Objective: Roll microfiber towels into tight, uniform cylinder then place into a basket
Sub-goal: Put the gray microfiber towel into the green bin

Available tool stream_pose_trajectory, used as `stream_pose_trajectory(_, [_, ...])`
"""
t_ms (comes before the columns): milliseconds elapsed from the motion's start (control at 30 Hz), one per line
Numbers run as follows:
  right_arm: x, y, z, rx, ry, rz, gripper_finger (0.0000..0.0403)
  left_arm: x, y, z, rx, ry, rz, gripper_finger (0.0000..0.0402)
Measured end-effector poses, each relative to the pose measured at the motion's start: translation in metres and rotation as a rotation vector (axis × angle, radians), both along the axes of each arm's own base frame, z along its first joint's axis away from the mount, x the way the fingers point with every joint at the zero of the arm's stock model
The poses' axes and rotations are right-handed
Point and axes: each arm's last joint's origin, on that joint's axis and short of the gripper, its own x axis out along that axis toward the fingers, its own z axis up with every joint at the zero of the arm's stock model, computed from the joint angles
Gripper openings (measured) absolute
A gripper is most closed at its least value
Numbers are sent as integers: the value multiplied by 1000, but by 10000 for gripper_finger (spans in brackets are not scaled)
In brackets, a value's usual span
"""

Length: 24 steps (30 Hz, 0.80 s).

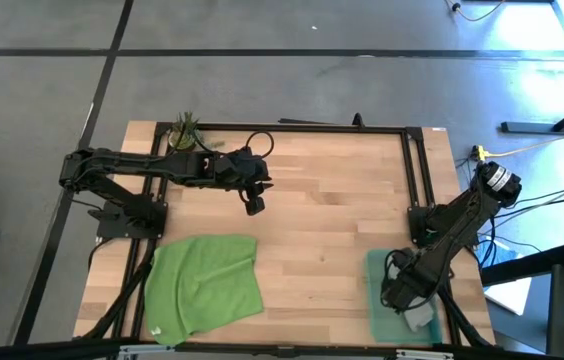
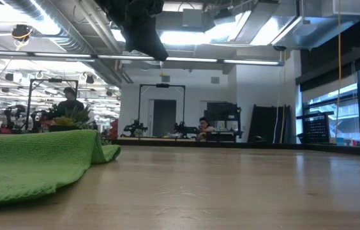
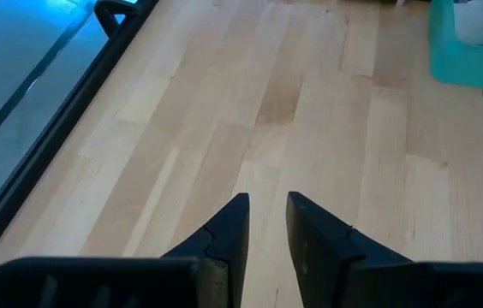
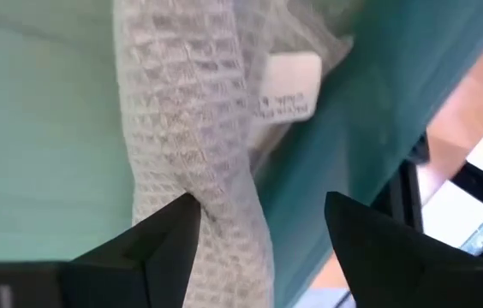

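The green towel [image 1: 202, 285] lies spread flat at the table's near left, one corner slightly bunched [image 2: 100, 152]. The light grey towel [image 4: 194, 128], loosely rolled with a white tag [image 4: 289, 85], lies inside the teal basket [image 1: 377, 270] at the near right. My right gripper [image 4: 263, 214] hovers open just above the basket, pointing steeply down, with the roll below the gap and nearer one finger. My left gripper [image 3: 267, 214] hangs open by a narrow gap over bare wood at the far left [image 1: 254, 203], holding nothing. My right gripper stands over the grey towel's roll from above. One finger [image 4: 169, 239] overlaps the roll's edge [image 4: 216, 205] in the wrist view, and I cannot tell whether it touches. The other finger [image 4: 378, 248] stands clear of the cloth, over the basket's wall.
A small plant [image 1: 184, 133] stands at the far left corner. A black frame rail [image 1: 342, 127] runs along the table's far and right edges. Bare wood [image 1: 332, 220] lies between the green towel and the basket. People sit in the room behind [image 2: 202, 126].
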Motion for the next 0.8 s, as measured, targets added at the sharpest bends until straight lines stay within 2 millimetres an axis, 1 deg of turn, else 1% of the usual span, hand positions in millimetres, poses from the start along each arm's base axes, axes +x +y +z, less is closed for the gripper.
stream_pose_trajectory(267, [-2, -9, 7, -43, -4, -18, 251, 0, 0, 0, 0, 0, 0, 76])
stream_pose_trajectory(367, [0, -10, 6, -50, -18, -20, 251, 0, 0, 0, 0, 0, 0, 76])
stream_pose_trajectory(533, [4, -12, -7, -97, -92, -10, 251, 0, 0, 0, 0, -1, 0, 76])
stream_pose_trajectory(667, [1, -16, -18, -98, -87, 6, 251, 0, 0, 0, 0, -1, 0, 76])
stream_pose_trajectory(800, [-5, -22, -26, -97, -28, 9, 251, 0, 0, 0, 0, -2, 0, 76])
